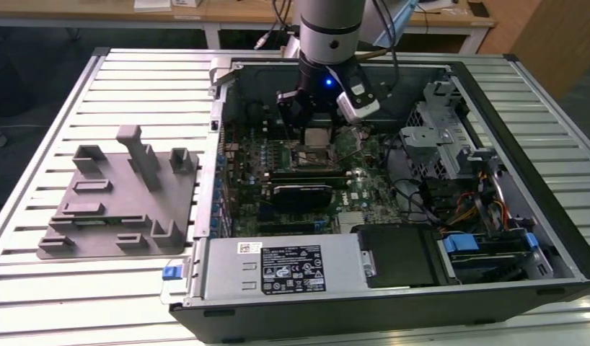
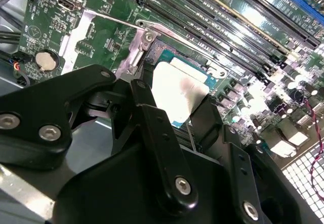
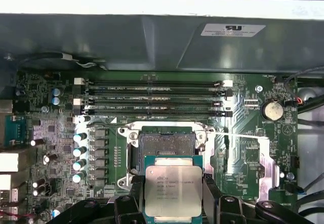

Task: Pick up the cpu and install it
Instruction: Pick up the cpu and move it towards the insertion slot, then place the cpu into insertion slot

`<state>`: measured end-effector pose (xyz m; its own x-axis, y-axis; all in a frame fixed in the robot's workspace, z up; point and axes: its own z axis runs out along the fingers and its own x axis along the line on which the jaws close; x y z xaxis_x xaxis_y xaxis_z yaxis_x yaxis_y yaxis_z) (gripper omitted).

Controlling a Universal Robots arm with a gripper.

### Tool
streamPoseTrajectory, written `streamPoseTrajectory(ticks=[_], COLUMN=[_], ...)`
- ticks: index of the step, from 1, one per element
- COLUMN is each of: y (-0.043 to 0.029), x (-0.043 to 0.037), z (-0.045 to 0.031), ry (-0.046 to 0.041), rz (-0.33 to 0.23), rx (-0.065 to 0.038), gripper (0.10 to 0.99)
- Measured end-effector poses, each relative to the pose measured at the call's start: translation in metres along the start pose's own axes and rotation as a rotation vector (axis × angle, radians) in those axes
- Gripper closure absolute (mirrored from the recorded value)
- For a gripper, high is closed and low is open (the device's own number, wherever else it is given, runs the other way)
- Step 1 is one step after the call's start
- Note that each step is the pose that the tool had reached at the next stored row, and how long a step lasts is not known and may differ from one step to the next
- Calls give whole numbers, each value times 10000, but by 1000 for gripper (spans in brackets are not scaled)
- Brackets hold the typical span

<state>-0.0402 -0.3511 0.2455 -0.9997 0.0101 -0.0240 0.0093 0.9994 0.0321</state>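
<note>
The cpu (image 3: 173, 183) is being held by the gripper (image 3: 173, 197), with the black fingers (image 3: 135, 196) closed on two opposite edges of the chip and its metal top facing up. It is being carried inside the open computer case (image 1: 526, 238), low over the motherboard (image 3: 253, 113) and just beside the socket (image 3: 167, 144). The socket appears uncovered in the first wrist view, with its lever (image 3: 238, 134) swung aside. In the exterior view the chip (image 1: 317, 137) is seen close above the socket (image 1: 311, 153), well apart from the grey tray (image 1: 122, 209) on the table.

For this step, the chip's edges are judged to need squaring with the socket frame. In the first wrist view they are looking nearly parallel, but the chip is not yet centred on the opening. The chip is best kept level, since a tilted corner could be pressed onto the fine contacts. The hinged metal frame (image 2: 147, 37) and the memory slots (image 3: 152, 95) are lying near, so only little side room is being left for the fingers. A slow, straight descent with no pressing force is judged to be safest here.
</note>
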Motion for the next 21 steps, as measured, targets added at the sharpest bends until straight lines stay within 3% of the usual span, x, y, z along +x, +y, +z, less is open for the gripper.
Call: streamPoseTrajectory(ticks=[21], y=[0], x=[0], z=[4], ry=[-3], rz=[73], rx=[0], gripper=[545])
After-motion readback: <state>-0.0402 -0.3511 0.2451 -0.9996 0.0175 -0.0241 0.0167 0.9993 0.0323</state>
